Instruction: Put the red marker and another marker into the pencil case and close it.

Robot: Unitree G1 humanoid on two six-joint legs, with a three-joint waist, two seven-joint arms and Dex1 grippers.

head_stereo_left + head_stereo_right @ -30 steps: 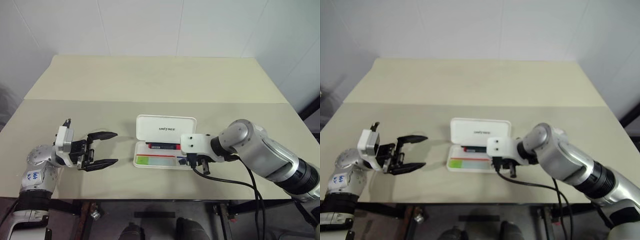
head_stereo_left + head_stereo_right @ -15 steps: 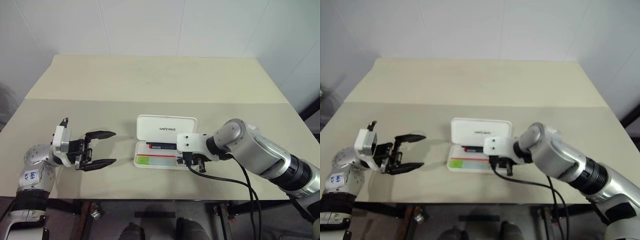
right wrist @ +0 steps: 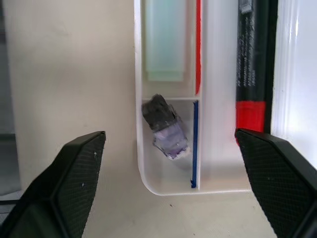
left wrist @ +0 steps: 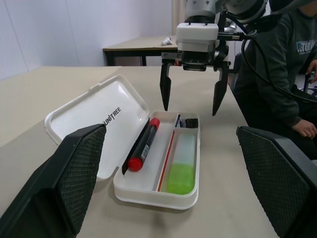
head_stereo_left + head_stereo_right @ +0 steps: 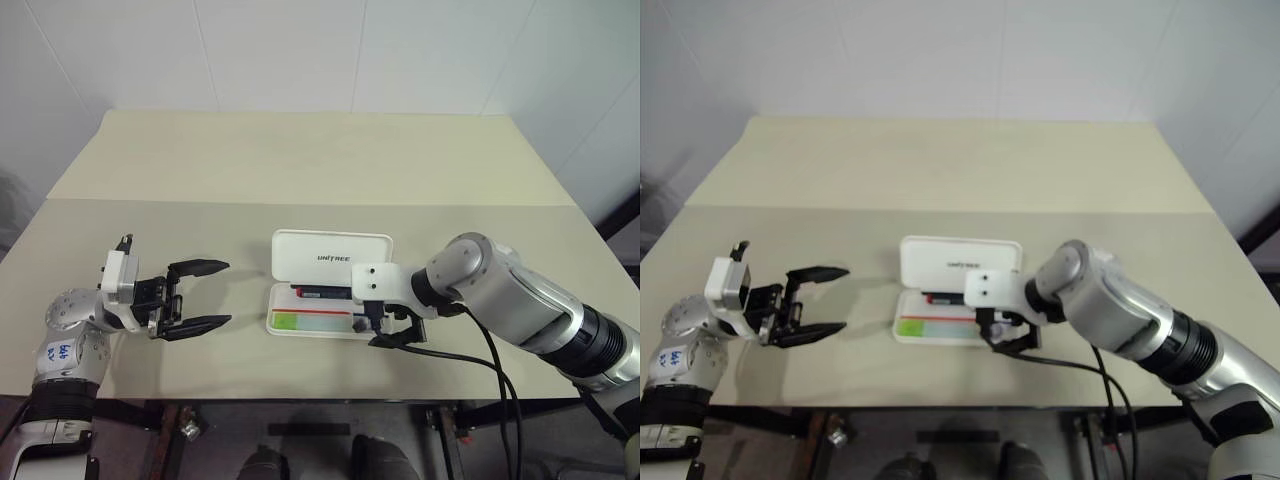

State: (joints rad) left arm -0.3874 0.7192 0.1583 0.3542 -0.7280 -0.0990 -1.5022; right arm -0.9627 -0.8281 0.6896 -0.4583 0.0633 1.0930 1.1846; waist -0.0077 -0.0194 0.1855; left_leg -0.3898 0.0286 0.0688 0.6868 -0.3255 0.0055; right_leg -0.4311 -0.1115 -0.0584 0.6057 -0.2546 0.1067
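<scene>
Left wrist view, open pencil case (image 4: 94, 119) lid lettered "UNITREE", red marker (image 4: 143, 145) inside, right gripper (image 4: 191, 95) spread wide above, left gripper (image 5: 205, 296) wide too.

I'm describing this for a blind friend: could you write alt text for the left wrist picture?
An open white pencil case lies on a beige table, holding a red marker and a flat green block side by side. The right gripper hangs over its far end, jaws open.

A pale beige worktop (image 5: 300, 170) stands against plain white walls (image 5: 280, 50). Another table (image 4: 133, 47) stands farther off, and a seated person (image 4: 282, 74) is nearby.
</scene>
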